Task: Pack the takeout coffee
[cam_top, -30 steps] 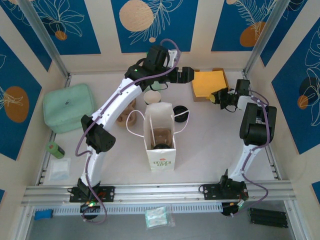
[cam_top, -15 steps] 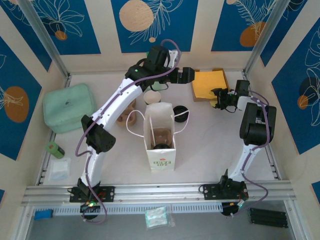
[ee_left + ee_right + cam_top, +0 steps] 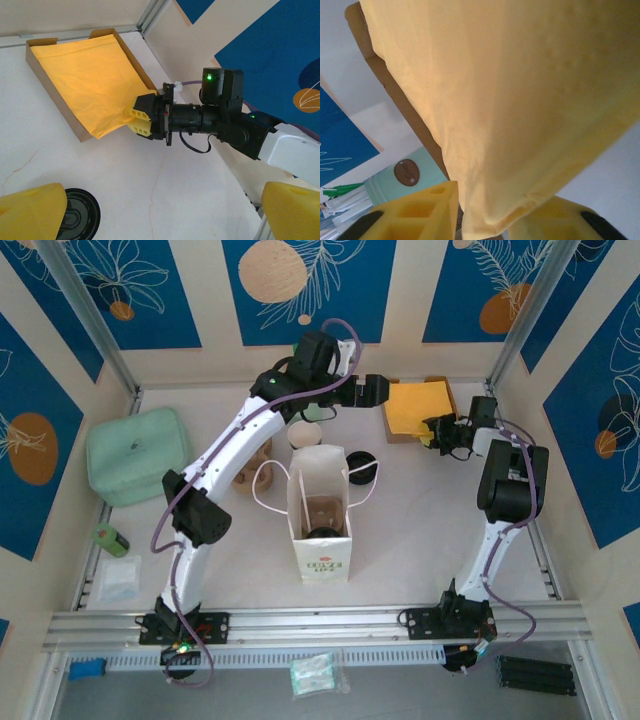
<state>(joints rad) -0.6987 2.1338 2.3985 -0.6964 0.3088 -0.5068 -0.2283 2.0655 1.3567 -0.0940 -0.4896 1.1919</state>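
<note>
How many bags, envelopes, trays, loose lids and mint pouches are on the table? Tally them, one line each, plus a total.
bag: 1
envelope: 1
tray: 1
loose lid: 1
mint pouch: 1
Total: 5

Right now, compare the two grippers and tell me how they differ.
The left gripper has its jaws spread wide; the right gripper has its jaws partly open and closing. The left gripper holds nothing, while the right gripper is closing on a corner of the envelope lying in the tray. Both have yellow jaws.
</note>
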